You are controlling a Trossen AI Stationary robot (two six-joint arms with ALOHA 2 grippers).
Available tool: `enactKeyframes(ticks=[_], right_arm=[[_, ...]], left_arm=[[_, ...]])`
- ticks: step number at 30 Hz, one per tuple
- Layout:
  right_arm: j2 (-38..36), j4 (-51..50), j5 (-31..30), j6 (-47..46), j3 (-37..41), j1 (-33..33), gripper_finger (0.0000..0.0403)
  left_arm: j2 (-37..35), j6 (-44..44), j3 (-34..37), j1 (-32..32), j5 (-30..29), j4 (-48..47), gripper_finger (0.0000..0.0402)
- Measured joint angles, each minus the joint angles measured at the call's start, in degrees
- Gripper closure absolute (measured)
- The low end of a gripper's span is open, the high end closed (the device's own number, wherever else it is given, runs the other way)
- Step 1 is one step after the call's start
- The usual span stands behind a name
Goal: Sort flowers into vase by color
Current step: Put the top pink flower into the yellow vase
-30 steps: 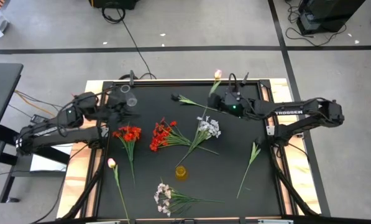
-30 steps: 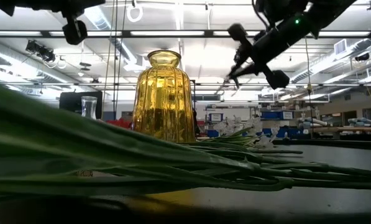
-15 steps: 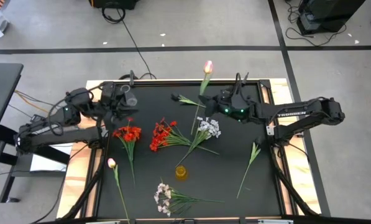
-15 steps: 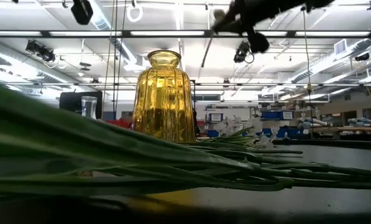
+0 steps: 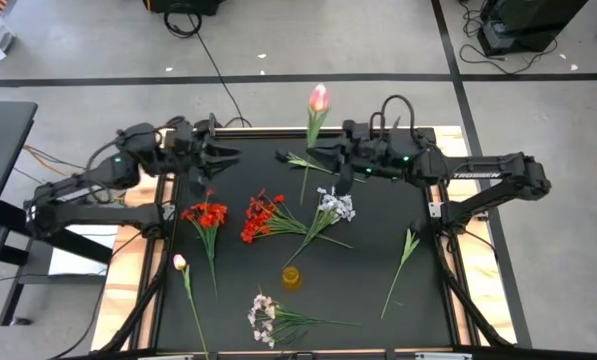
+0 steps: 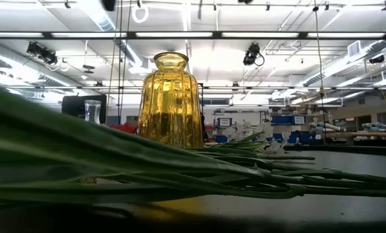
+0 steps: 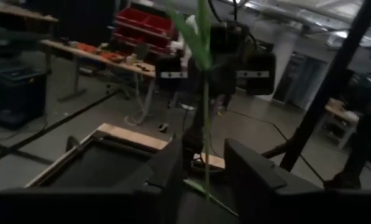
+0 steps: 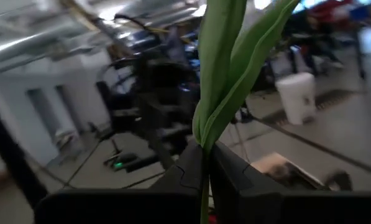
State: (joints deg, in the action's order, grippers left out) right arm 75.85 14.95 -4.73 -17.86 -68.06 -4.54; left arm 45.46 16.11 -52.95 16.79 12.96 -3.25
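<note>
My right gripper point(image 5: 330, 158) is pinched tight on the stem of a pink tulip point(image 5: 319, 97), held up near the table's twelve o'clock edge; in my right wrist view the green leaves point(image 8: 232, 68) rise straight out from between my closed fingers point(image 8: 188, 171). The blossom stands above the far rim, the stem hanging down toward the black mat point(image 5: 378, 290).

My left gripper point(image 5: 226, 155) hovers at about ten o'clock on the table, facing the right one, its fingers parted and holding nothing. In its wrist view the tulip stem point(image 7: 206, 134) hangs just ahead of the gap between those fingers point(image 7: 250, 168).

Outward from there, a leafy green stem point(image 5: 303, 162) lies on the mat just under my right gripper. Two red clusters point(image 5: 207, 214) point(image 5: 261, 216) lie toward nine o'clock and the centre, a white-lilac spray point(image 5: 334, 206) just right of them. The yellow vase point(image 5: 292, 277) stands at about six o'clock from the centre, another white-lilac spray point(image 5: 263, 316) beyond it near the front edge. A second pink tulip point(image 5: 180, 263) lies at eight o'clock, a bare green stem point(image 5: 402, 260) at four.
</note>
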Motion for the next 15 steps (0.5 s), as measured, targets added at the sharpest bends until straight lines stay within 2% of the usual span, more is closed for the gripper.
enactKeyframes(ticks=[6, 11, 15], right_arm=[[7.5, -0.8, 5.9, 3.4, -8.4, 0.0, 0.0378], [11.6, -1.1, 10.3, 4.3, -13.9, -0.5, 0.0378], [14.6, -6.4, 13.0, 7.1, -18.1, -0.5, 0.0378]], left_arm=[[8.4, -4.1, 0.0, -5.8, 1.4, 14.7, 0.0223], [12.3, -3.3, 0.0, -6.8, 1.3, 15.9, 0.0206], [14.6, -1.9, 0.1, -6.7, 1.2, 16.5, 0.0207]])
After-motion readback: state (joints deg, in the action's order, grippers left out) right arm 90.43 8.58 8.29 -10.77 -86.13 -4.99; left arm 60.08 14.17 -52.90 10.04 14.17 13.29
